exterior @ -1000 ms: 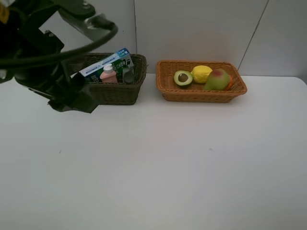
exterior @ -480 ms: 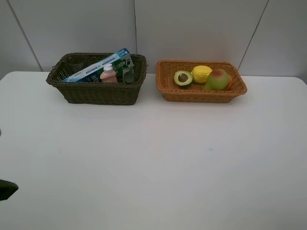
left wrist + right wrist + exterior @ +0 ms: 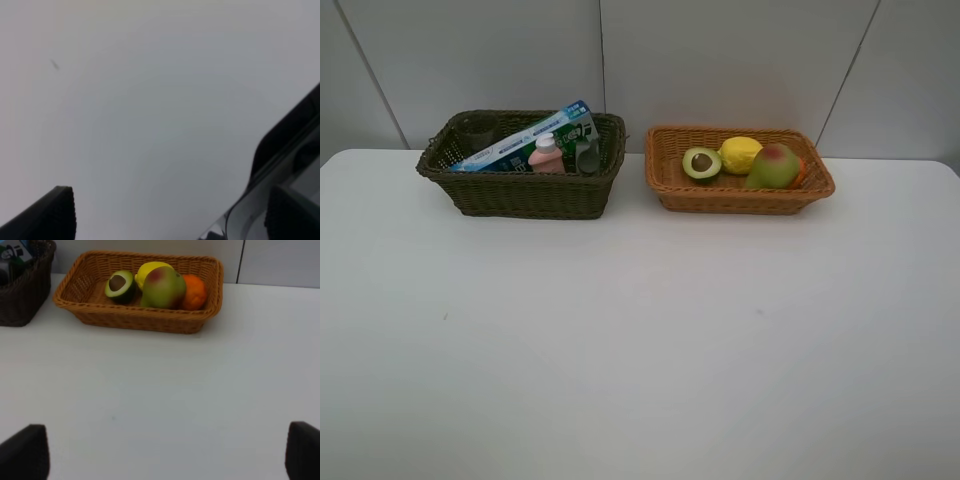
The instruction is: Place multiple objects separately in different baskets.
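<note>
Orange (image 3: 194,291) showed clearly only from my right wrist; both my claws gaped wide, empty, over white table (image 3: 640,340).

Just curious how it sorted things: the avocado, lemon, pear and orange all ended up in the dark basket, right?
Not quite. The avocado, lemon, pear and orange lie in the light orange basket, as the right wrist view shows.
</note>
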### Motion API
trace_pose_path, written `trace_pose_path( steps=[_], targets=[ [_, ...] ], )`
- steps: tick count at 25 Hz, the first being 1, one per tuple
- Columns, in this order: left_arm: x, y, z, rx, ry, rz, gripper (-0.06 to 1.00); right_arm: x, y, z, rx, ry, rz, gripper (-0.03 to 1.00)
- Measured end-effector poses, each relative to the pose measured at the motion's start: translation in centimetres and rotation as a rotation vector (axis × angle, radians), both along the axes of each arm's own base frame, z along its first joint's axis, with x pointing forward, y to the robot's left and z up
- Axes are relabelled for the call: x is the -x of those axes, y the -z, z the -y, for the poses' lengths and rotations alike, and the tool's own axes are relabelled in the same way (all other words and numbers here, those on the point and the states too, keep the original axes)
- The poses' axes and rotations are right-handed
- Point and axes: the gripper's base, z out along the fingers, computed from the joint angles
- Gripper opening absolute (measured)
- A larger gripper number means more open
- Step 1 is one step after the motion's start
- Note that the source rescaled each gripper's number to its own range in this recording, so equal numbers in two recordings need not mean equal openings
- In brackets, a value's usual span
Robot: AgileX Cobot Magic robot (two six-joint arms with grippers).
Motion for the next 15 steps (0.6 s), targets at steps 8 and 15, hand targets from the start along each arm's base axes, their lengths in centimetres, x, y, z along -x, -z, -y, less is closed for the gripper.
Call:
trace_pose_path(
  steps=[8,15],
  targets=[
    [1.5,-0.7,-1.5,0.092,-0.131,0.156,1.00,0.0,0.0,0.0,0.000,0.000,0.000,1.00],
    [3.2,-1.0,-2.5,0.160,-0.215,0.301,1.00,0.0,0.0,0.0,0.000,0.000,0.000,1.00]
  ],
)
